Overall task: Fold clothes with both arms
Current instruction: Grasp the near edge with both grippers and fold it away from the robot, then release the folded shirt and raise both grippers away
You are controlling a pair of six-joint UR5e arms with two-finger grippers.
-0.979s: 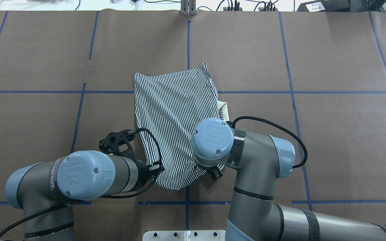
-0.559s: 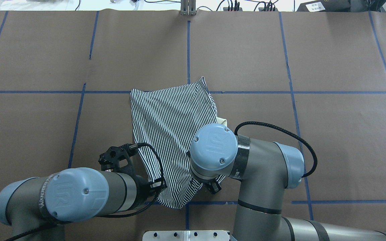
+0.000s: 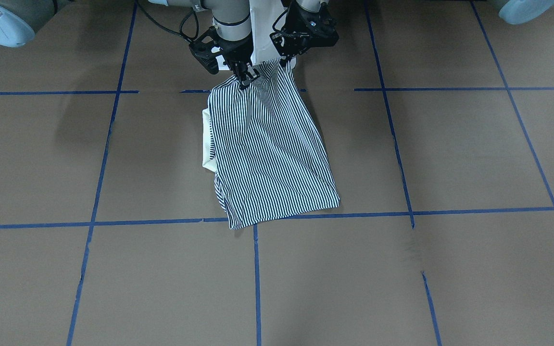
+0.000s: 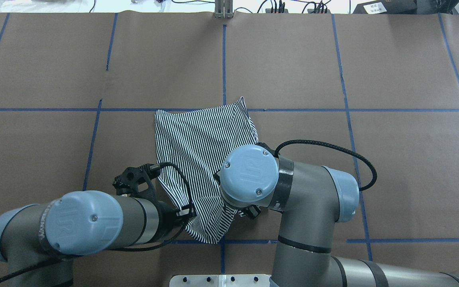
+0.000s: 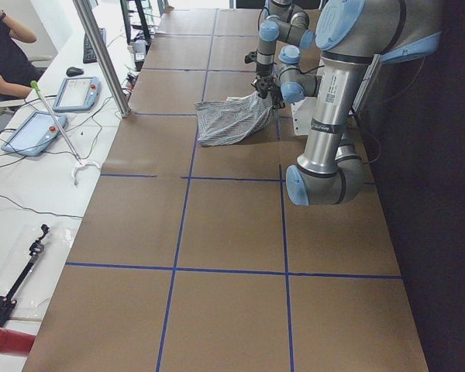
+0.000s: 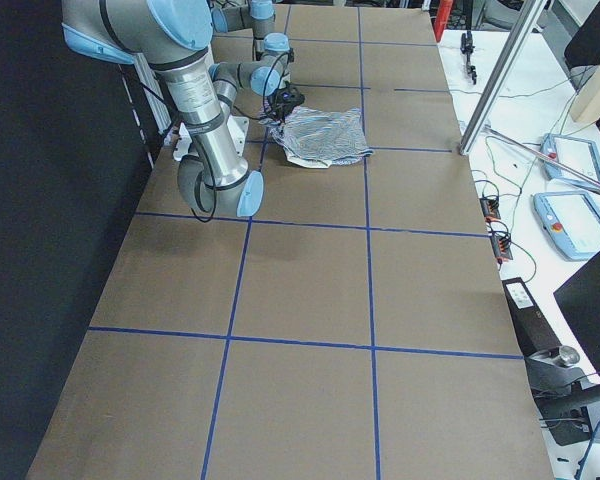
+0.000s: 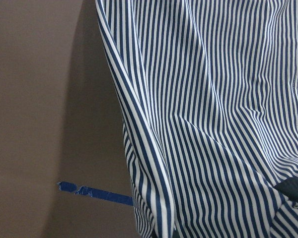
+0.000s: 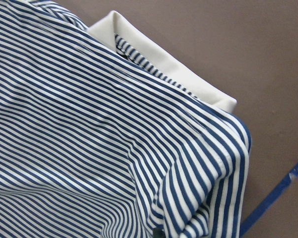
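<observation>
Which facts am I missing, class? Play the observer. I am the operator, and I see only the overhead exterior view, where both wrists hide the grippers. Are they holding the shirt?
Observer: Yes. In the front-facing view the right gripper pinches a corner of the striped shirt on the robot's side.
Operator: And the left one?
Observer: The left gripper pinches the same edge, close beside the right one.
Operator: Where is the collar?
Observer: The cream collar pokes out from under the stripes along the shirt's side toward the robot's right.
</observation>
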